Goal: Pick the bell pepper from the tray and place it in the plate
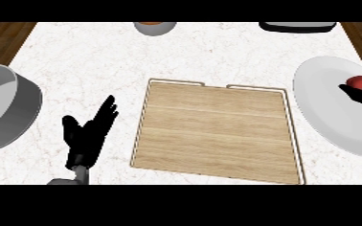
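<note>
A wooden tray (pixel 216 131) lies in the middle of the white marble counter with nothing on it. At the right edge a white plate (pixel 322 100) is partly cut off. A red bell pepper (pixel 356 82) shows over the plate at the very edge of the view. Only a black part of my right hand (pixel 351 93) is in view, right against the pepper's lower side; the rest is out of view. My left hand (pixel 88 134) rests open at the lower left, fingers up, to the left of the tray.
A large grey pot (pixel 14 106) stands at the left edge. A grey bowl with something orange inside (pixel 154 27) sits at the back. A black object (pixel 297 27) lies at the back right. Brown wood shows at both back corners.
</note>
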You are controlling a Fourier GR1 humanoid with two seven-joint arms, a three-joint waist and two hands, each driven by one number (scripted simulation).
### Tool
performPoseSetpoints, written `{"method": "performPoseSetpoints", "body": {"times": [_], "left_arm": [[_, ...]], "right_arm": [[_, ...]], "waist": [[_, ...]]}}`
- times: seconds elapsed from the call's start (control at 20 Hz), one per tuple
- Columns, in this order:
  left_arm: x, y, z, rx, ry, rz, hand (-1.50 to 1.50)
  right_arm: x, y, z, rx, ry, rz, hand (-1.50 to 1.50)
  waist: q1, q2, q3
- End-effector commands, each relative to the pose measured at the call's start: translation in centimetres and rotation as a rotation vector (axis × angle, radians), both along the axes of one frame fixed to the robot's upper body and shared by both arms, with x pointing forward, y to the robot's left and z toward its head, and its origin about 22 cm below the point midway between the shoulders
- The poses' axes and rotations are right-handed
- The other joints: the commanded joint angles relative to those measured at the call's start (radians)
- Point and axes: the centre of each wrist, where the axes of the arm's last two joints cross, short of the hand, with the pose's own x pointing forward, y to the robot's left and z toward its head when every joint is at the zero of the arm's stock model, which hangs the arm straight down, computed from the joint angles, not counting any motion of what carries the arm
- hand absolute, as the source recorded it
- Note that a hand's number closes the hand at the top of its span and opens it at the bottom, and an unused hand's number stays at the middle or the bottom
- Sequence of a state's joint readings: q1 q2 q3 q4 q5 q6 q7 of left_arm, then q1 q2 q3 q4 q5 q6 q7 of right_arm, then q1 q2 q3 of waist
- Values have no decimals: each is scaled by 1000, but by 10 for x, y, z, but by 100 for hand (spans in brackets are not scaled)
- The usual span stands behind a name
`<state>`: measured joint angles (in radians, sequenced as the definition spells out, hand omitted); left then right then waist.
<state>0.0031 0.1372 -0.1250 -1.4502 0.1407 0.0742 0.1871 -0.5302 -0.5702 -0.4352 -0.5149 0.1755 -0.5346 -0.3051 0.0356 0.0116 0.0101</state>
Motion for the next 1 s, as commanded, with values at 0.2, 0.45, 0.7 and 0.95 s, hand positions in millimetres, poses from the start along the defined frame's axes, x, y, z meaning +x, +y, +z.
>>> {"method": "performPoseSetpoints", "body": {"times": [0.2, 0.45, 0.7, 0.95], "left_arm": [[6, 5, 7, 2, 64, 0, 0], [-8, -4, 5, -9, 48, 28, 0], [-4, -8, -3, -15, 67, 46, 0], [-4, 10, 2, 4, 79, 44, 0]], "right_arm": [[-26, -42, 9, 132, -272, -26, -150], [-73, -58, -25, 234, -265, 49, -150], [-95, -82, -5, 257, -226, 202, -150], [-141, -70, -36, 288, -187, 272, -150]], "waist": [[-21, -3, -6], [-33, -11, -8], [-41, -13, -10], [-50, -16, -12]]}}
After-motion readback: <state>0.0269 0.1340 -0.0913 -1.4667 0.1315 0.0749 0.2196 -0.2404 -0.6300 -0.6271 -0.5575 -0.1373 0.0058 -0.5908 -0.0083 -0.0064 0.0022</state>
